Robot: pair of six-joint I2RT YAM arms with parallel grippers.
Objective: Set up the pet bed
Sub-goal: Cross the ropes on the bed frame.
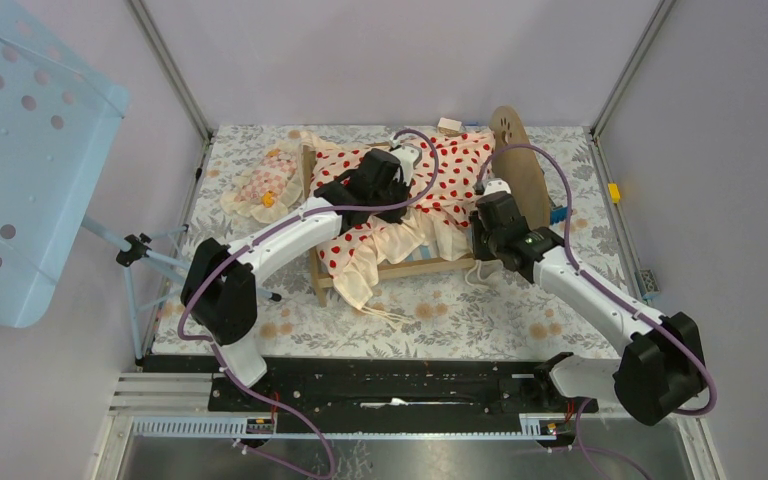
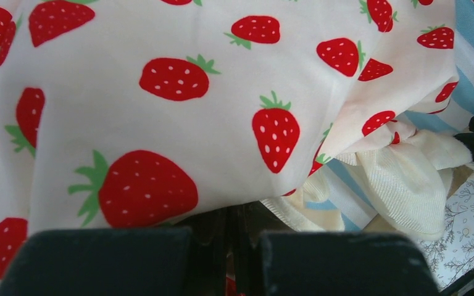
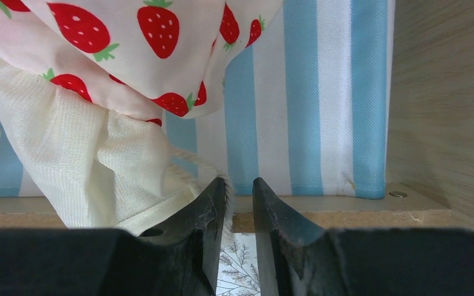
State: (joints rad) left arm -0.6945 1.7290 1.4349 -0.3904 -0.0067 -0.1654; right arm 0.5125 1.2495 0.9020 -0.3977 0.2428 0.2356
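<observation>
Since the left gripper (image 2: 242,246) is shut against the strawberry blanket (image 2: 160,117) and the right gripper (image 3: 239,197) is narrowly parted, the striped mattress (image 3: 296,92) could be dragged askew by any pull.

No legible text, label, brand, number or sign anywhere: none on the pet bed (image 1: 526,172), none on the strawberry-print blanket (image 2: 129,117), none on the floral-patterned desk (image 1: 460,322).
</observation>
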